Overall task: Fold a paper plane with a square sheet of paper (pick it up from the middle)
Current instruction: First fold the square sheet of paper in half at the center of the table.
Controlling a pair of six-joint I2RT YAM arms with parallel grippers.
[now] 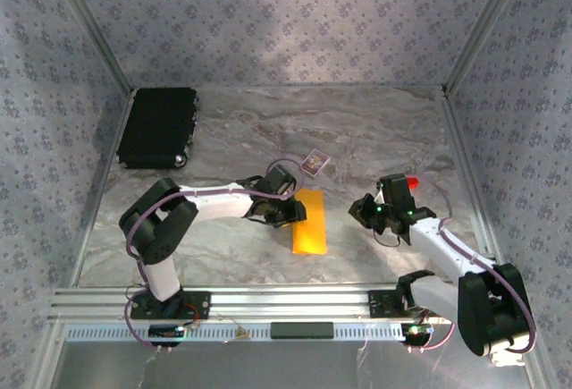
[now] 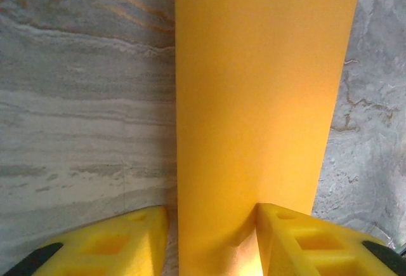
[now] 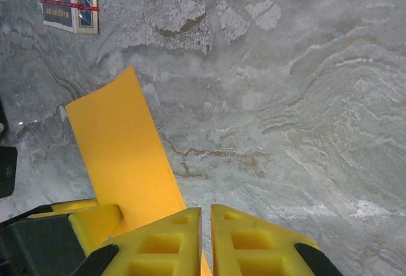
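The square sheet of paper [image 1: 310, 221] lies on the marble table as a narrow orange-yellow rectangle, apparently folded in half. My left gripper [image 1: 284, 211] sits low at its left side, open. In the left wrist view the paper [image 2: 260, 98] runs away from the left gripper [image 2: 212, 216]; one yellow finger [image 2: 114, 244] is beside the paper's edge and the other finger [image 2: 311, 241] is over it. My right gripper [image 1: 366, 210] hovers right of the paper, apart from it. The right gripper [image 3: 205, 216] is shut with nothing between its fingers, and the paper [image 3: 120, 155] lies to its left.
A small purple-and-white card [image 1: 315, 162] lies just beyond the paper, also seen as the card [image 3: 66, 0]. A black case [image 1: 158, 127] sits at the back left. A tiny red block [image 1: 412, 181] shows by the right arm. Patterned walls enclose the table.
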